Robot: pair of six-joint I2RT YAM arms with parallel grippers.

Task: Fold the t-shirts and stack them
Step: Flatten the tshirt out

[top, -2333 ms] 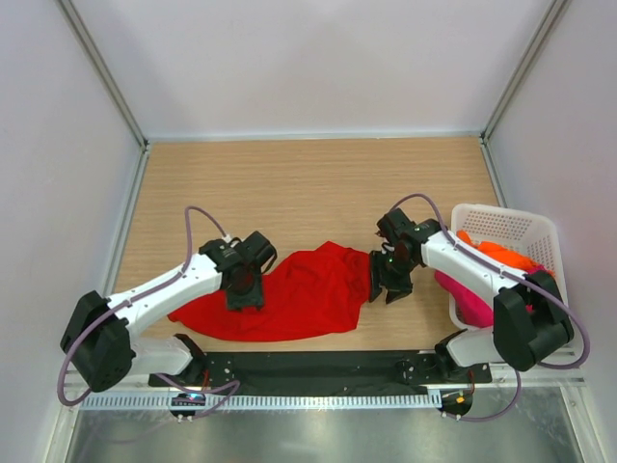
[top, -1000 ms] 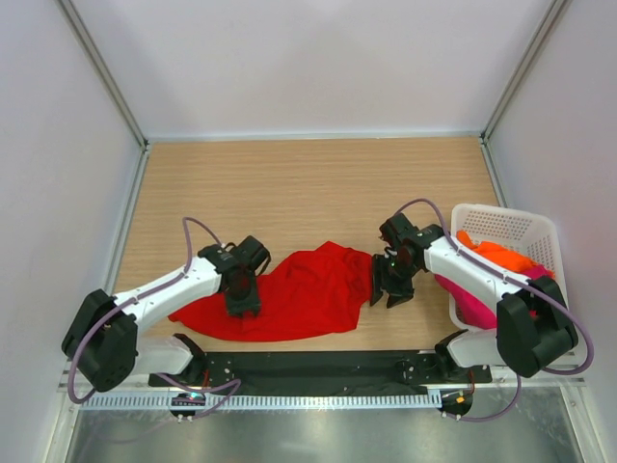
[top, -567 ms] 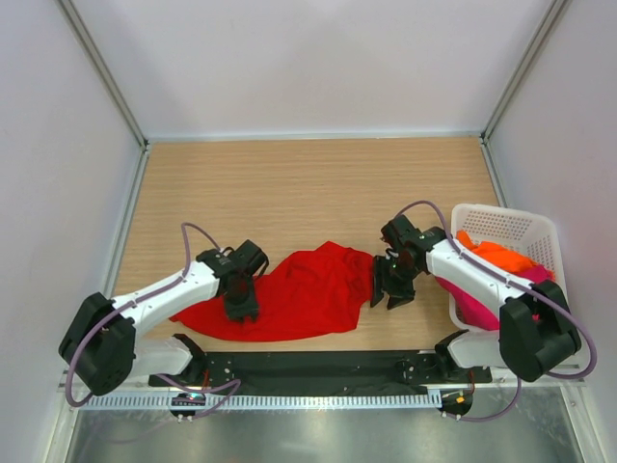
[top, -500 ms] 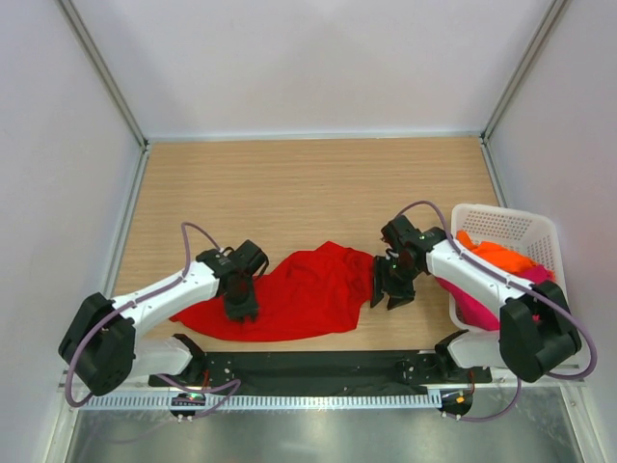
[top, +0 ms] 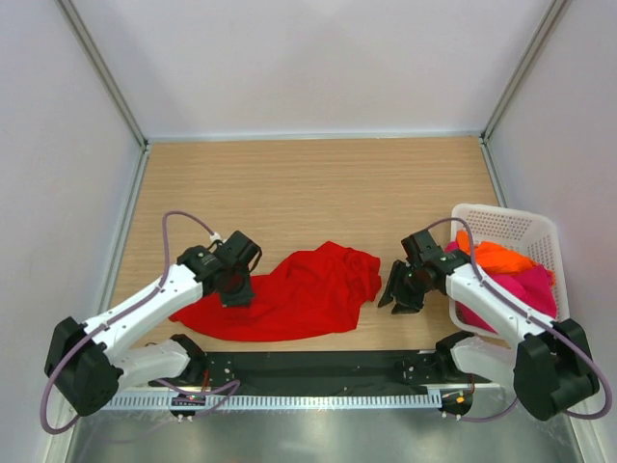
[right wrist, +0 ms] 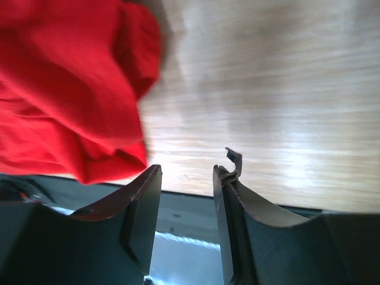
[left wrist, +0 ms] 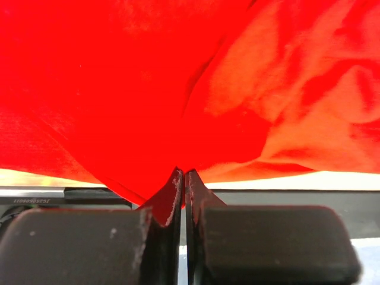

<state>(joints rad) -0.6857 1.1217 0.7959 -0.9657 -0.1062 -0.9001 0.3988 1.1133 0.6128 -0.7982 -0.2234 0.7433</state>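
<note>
The bright red t-shirt (top: 299,294) lies crumpled on the wooden table (top: 318,183) near the front edge. My left gripper (top: 234,287) is over its left part. In the left wrist view the left gripper (left wrist: 183,173) is shut with a pinch of the red t-shirt (left wrist: 178,89) at its tips. My right gripper (top: 400,299) is just right of the shirt and apart from it. In the right wrist view the right gripper (right wrist: 187,172) is open and empty, with the red t-shirt (right wrist: 65,83) to its left. The orange t-shirt (top: 494,256) and the magenta-pink t-shirt (top: 528,289) lie in the basket.
The white lattice basket (top: 501,214) stands at the table's right edge, close behind my right arm. A black rail (top: 318,365) runs along the near edge. White walls enclose the table on three sides.
My right gripper has moved right and nearer, away from the shirt's right edge. My left arm has swung out to the left, and its gripper has shifted slightly up-left on the shirt.
</note>
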